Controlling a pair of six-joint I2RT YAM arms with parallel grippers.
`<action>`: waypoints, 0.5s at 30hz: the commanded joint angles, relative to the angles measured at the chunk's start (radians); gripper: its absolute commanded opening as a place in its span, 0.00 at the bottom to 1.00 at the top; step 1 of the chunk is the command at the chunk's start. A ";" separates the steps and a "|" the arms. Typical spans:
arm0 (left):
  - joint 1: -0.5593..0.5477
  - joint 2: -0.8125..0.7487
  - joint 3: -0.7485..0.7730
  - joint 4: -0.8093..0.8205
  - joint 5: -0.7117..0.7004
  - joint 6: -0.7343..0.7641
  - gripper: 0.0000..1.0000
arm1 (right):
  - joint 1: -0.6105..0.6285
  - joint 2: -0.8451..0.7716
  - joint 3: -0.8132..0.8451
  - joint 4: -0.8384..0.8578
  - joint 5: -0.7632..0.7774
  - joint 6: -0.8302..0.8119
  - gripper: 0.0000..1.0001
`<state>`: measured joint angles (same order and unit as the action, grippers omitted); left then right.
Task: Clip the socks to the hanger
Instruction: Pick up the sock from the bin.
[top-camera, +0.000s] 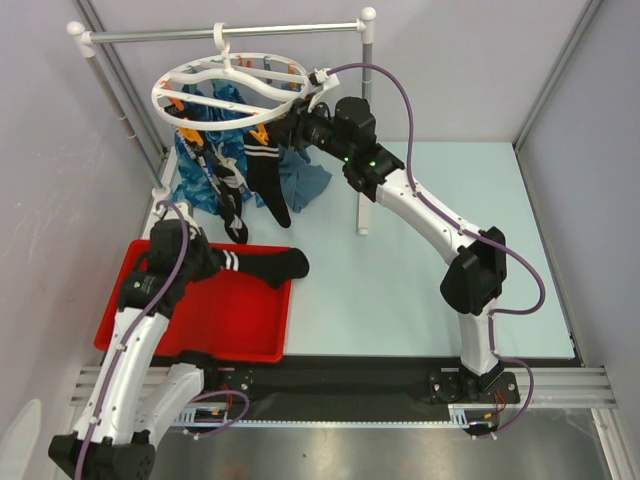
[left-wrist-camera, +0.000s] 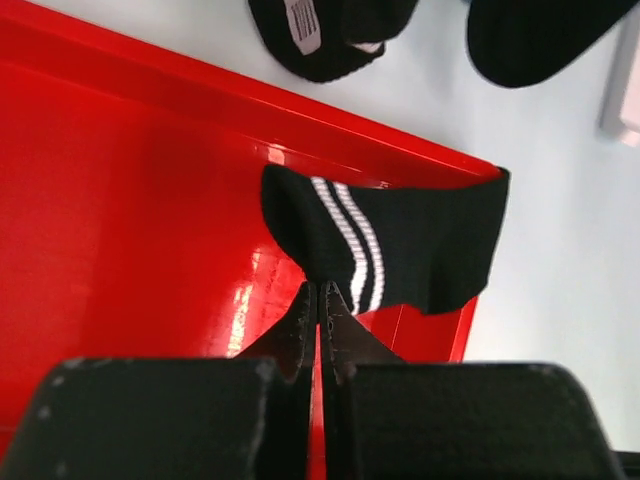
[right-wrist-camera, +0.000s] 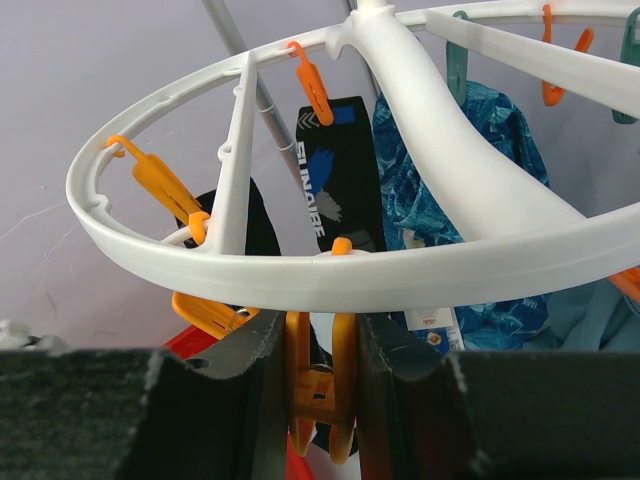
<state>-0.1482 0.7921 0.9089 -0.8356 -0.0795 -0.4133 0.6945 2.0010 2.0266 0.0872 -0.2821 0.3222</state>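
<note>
Left gripper pinched fully closed on striped sock near its stripes, sock hanging over red tray edge. Right gripper narrow, clamping orange clip under hanger rim.

white arms with black joints, purple cables and green lights.

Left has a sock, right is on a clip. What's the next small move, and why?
Probably open the left gripper, letting go of the black white-striped fabric sock. It is shut on the sock's edge, low over the red plastic tray, while the right gripper squeezes an orange plastic clip on the hanger's rim.
</note>
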 joint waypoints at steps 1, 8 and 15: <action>0.015 0.076 -0.054 0.102 -0.003 -0.074 0.00 | 0.005 -0.057 0.018 0.016 -0.017 0.003 0.00; 0.070 0.197 -0.149 0.181 -0.111 -0.180 0.00 | 0.005 -0.065 0.004 0.016 -0.020 0.002 0.00; 0.219 0.138 -0.145 0.144 -0.085 -0.295 0.63 | -0.001 -0.077 -0.006 0.023 -0.029 0.000 0.00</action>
<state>0.0628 0.9897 0.7479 -0.7113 -0.1555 -0.6228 0.6945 1.9930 2.0251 0.0868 -0.2867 0.3214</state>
